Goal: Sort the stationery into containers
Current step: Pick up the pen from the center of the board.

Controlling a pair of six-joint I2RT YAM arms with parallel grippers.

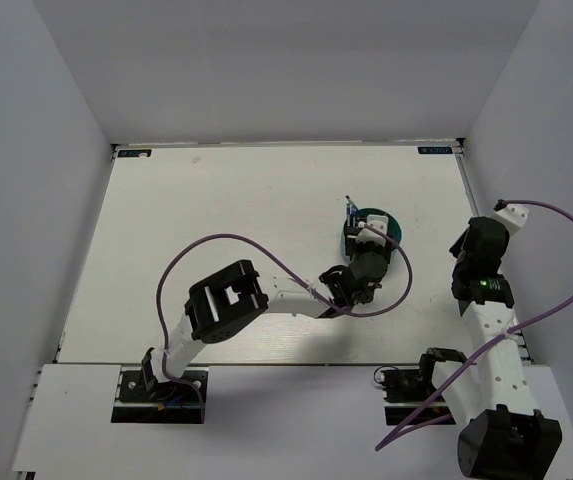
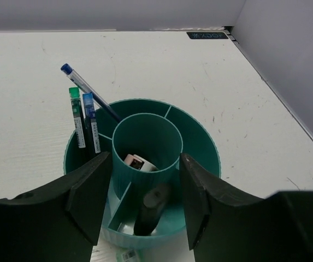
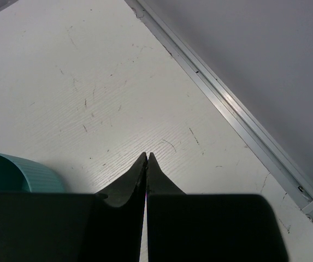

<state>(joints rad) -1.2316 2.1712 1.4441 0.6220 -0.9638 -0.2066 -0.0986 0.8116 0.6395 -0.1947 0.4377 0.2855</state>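
The round teal organiser [image 2: 200,142] stands on the white table; in the top view [image 1: 380,222] it is right of centre. My left gripper [image 2: 145,204] is open and empty, its fingers [image 2: 90,191] on either side of the organiser's near part. A black highlighter [image 2: 152,210] leans in the near compartment. A white-pink eraser [image 2: 140,162] lies in the central tube. A slim blue pen [image 2: 88,90] and two capped markers [image 2: 78,117] stand in the left compartment. My right gripper [image 3: 146,157] is shut and empty, high over bare table to the organiser's right [image 1: 469,243].
A small labelled item [image 2: 124,255] lies on the table against the organiser's near side, mostly hidden. The table's right rail [image 3: 238,117] and the side wall are close to my right gripper. The organiser's edge [image 3: 14,172] shows at the left of the right wrist view.
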